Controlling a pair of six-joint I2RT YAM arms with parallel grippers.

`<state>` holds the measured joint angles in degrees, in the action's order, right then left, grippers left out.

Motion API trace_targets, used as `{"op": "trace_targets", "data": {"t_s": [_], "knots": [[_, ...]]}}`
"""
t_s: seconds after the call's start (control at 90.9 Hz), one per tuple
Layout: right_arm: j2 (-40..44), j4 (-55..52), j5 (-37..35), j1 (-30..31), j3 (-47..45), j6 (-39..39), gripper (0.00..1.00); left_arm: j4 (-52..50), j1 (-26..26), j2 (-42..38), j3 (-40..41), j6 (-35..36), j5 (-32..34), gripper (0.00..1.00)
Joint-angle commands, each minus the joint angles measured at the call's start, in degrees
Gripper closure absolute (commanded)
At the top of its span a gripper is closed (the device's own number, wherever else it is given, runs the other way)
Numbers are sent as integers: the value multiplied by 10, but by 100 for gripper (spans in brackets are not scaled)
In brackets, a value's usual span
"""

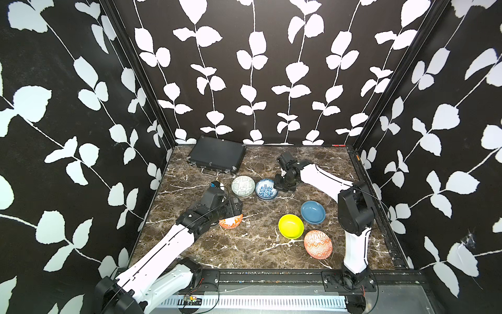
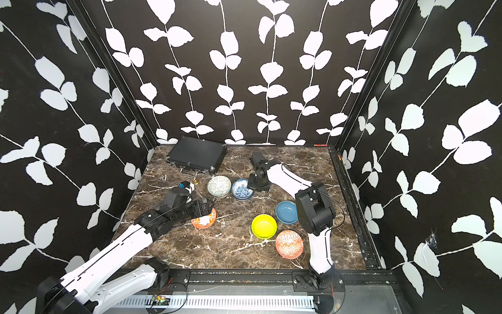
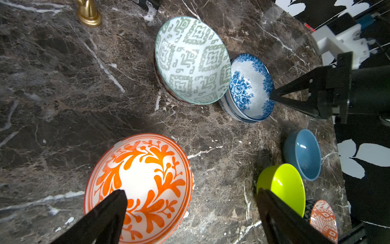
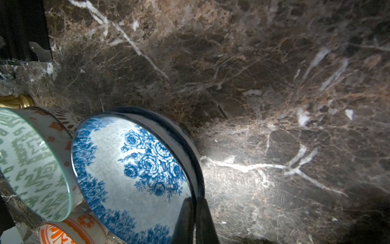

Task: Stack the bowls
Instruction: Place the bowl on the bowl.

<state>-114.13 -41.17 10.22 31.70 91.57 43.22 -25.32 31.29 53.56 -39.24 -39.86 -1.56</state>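
My right gripper (image 4: pixel 195 200) is shut on the rim of the top blue-floral bowl (image 4: pixel 130 164), which sits nested in a second one at mid-table (image 1: pixel 266 189). Touching it on the left is a pale green-patterned bowl (image 1: pixel 243 185), also resting in another bowl. My left gripper (image 3: pixel 191 192) hangs open well above an orange leaf-patterned bowl (image 3: pixel 143 179); one finger is over the bowl and the other over bare table beside the yellow bowl (image 3: pixel 282 186). The plain blue bowl (image 1: pixel 313 212) and an orange diamond-patterned bowl (image 1: pixel 317 244) lie singly at the front right.
A flat black case (image 1: pixel 217 155) lies at the back left of the marble table (image 1: pixel 258 244). A small brass object (image 3: pixel 88 14) stands just in front of it. Patterned walls close in three sides, and a black rail (image 1: pixel 271 274) runs along the front edge.
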Motion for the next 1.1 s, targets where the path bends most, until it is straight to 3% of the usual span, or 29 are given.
{"op": "trace_targets", "data": {"t_s": [0.0, 0.143, 0.253, 0.418, 0.616, 0.803, 0.935, 1.089], "knots": [[11, -23, -9, -2, 11, -13, 83, 6, -4, -3, 3, 5, 6, 2], [31, -10, -2, -2, 4, -14, 57, -1, -4, -3, 2, 2, 9, 2], [52, -2, 2, -2, -4, -16, 47, -20, -3, -1, -4, -3, 16, 1], [107, 0, 1, -2, -29, -17, 45, -104, -4, 1, -34, -28, 48, 1], [216, 37, 2, -2, -131, -16, 42, -207, -20, 5, -41, -78, 85, 1], [317, 54, -6, -2, -217, -21, 39, -201, -67, 44, -15, -86, 41, 2], [339, 53, -1, -2, -239, -25, 40, -194, -70, 90, -13, -79, 32, 3], [347, 65, 10, -2, -252, -24, 40, -147, -71, 103, 14, -83, 12, 11]]}}
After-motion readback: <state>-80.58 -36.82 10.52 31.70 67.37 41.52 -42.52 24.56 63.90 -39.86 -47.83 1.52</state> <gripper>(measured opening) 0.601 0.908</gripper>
